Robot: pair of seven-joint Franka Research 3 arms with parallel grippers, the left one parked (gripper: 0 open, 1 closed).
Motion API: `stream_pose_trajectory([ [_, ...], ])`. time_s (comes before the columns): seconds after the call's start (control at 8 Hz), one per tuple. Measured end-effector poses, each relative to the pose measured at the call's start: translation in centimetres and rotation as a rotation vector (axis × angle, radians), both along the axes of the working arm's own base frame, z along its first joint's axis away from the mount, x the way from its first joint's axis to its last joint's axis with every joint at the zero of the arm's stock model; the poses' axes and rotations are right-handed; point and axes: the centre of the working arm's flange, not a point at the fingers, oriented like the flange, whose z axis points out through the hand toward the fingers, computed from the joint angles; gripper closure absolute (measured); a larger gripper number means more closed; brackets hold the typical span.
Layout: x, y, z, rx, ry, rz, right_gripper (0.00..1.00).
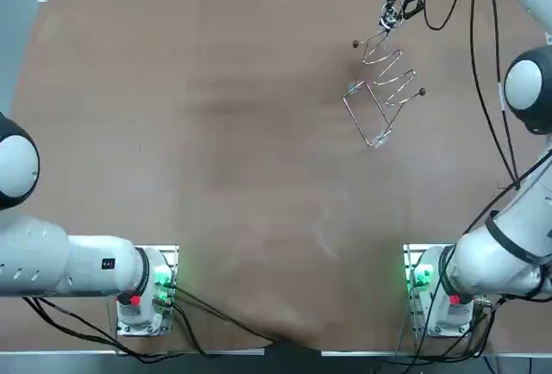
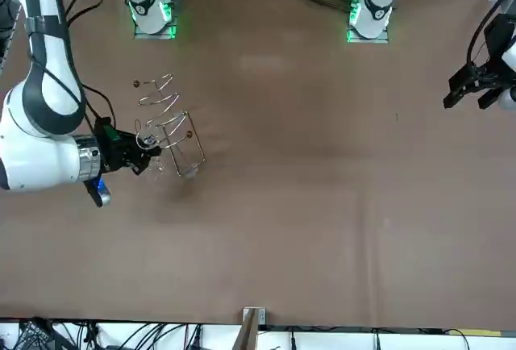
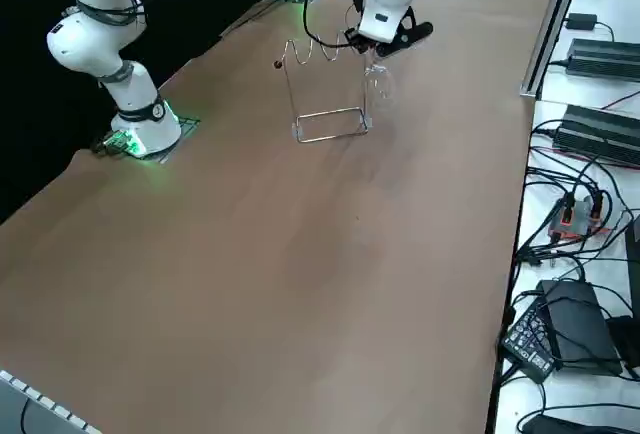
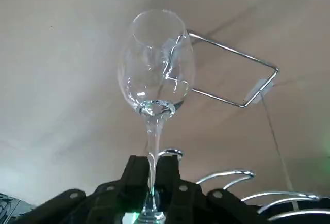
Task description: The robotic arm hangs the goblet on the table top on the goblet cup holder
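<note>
right gripper (image 4: 152,175) is seen clenched on the stem of the goblet (image 4: 155,74) — bowl pointed down toward the table (image 1: 216,176) — and the glass is held just beside the wire cup holder's (image 1: 384,90) far end.

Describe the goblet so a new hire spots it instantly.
Go to the brown table's far right area, seen from the robot. There the right gripper is shut on the stem of a clear goblet, bowl hanging down beside the wire rack. It is the only glass thing; the rack is bare metal wire.
</note>
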Motion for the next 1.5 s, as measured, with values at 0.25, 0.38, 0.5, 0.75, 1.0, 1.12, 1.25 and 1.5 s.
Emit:
stream_pose_trajectory([
  [0.25,0.0,0.4,-0.1,-0.003,0.004,-0.002,0.89],
  [0.38,-0.1,0.4,-0.1,-0.005,0.007,-0.005,0.89],
  [0.5,-0.1,0.5,-0.1,-0.006,0.014,-0.005,0.89],
  [0.75,-0.4,1.3,-0.1,-0.002,0.038,-0.008,0.89],
  [1.0,-0.6,2.4,0.0,0.021,0.048,-0.010,0.89],
  [1.12,-0.6,2.7,-0.1,0.022,0.051,-0.006,0.89],
  [1.25,-0.7,3.0,-0.4,0.022,0.057,-0.004,0.89],
  [1.5,-0.8,3.4,-1.2,0.024,0.071,0.000,0.89],
])
